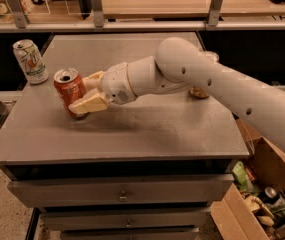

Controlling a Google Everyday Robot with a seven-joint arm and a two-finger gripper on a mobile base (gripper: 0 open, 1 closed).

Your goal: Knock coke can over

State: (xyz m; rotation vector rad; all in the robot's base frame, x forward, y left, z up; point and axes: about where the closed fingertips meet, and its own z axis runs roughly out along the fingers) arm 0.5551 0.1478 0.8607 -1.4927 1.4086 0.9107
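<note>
The coke can stands on the table. The gripper is closing, with its fingers on each side of the coke can. The can is in its grip. Next, I think it must lift the can.

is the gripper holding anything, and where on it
The coke can is gripped. The gripper holds the coke can, its near finger across the can's lower part.

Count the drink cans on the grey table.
3: white-green aluminium can at the far-left corner; red-orange aluminium can nearer, against the tool. The arm partly hides a gold one.
</note>
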